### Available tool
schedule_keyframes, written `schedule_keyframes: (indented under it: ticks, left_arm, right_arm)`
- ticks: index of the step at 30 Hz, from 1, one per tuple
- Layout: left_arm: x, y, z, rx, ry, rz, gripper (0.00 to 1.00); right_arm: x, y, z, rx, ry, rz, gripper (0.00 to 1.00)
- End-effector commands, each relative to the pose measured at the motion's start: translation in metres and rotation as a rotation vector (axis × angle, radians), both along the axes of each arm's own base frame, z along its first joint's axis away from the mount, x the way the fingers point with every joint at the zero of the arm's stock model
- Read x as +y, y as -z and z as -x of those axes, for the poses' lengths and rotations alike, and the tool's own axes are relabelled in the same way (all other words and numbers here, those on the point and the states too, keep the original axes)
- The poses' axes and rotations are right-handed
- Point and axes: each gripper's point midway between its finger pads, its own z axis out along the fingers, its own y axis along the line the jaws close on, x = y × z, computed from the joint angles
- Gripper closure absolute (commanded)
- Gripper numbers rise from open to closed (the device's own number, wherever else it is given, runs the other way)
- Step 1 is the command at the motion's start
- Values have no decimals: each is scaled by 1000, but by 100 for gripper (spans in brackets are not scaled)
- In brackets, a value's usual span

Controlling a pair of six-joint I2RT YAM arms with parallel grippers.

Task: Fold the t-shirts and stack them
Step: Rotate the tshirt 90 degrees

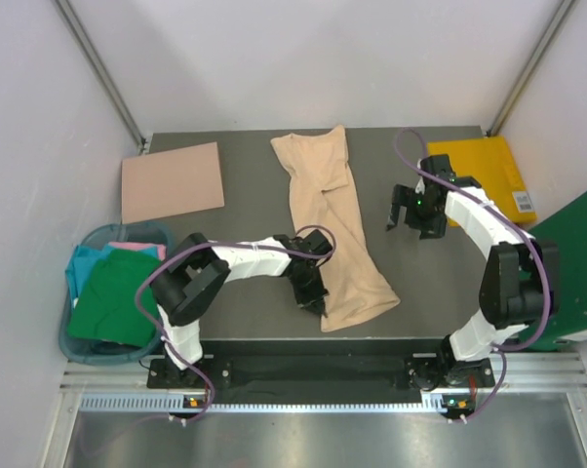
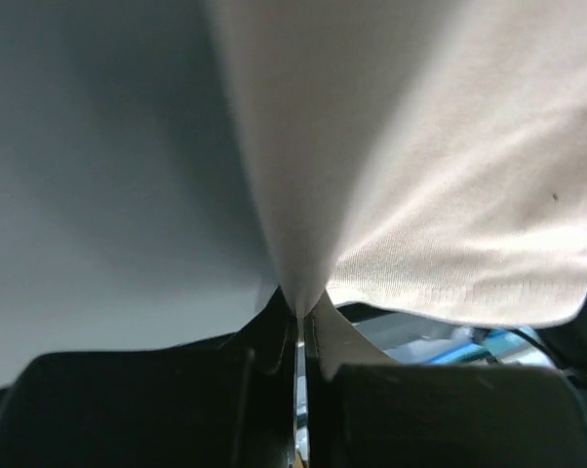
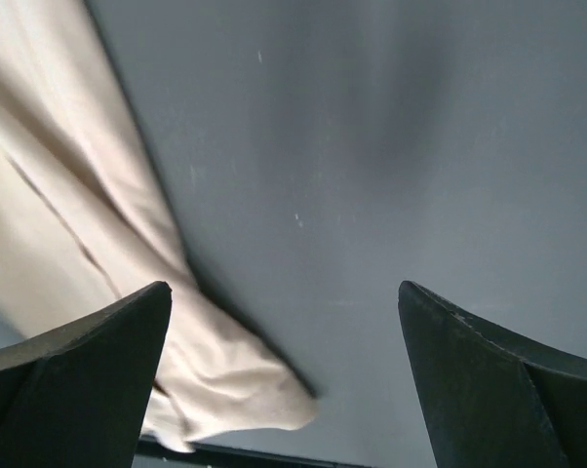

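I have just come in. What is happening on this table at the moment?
The left gripper is shut on the near edge of a beige t-shirt that lies as a long strip on the dark table. The right gripper is open above bare table, right of the shirt, holding nothing. A flat tan board lies at the far left, and a green shirt sits in the basket beside the table.

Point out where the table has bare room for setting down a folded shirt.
Bare table lies between the tan rectangle and the beige shirt, and again near-right, between that shirt and the right arm's base. The left gripper crowds the near-left; the yellow item and open right gripper fill the far right.
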Motion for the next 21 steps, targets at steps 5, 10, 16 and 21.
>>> schedule_keyframes:
  ticks: [5, 10, 16, 21]
  left_arm:
    - [124, -1, 42, 37, -4, -366, 100]
    - [126, -17, 30, -72, 32, -329, 22]
    - [130, -60, 7, -240, 20, -314, 6]
    - [100, -88, 4, -347, 87, -142, 11]
  right_arm:
    - [10, 4, 31, 7, -55, -55, 0]
    - [19, 11, 63, 53, -115, -76, 0]
    - [47, 21, 119, 105, -215, -161, 0]
    - [57, 32, 155, 150, -223, -204, 0]
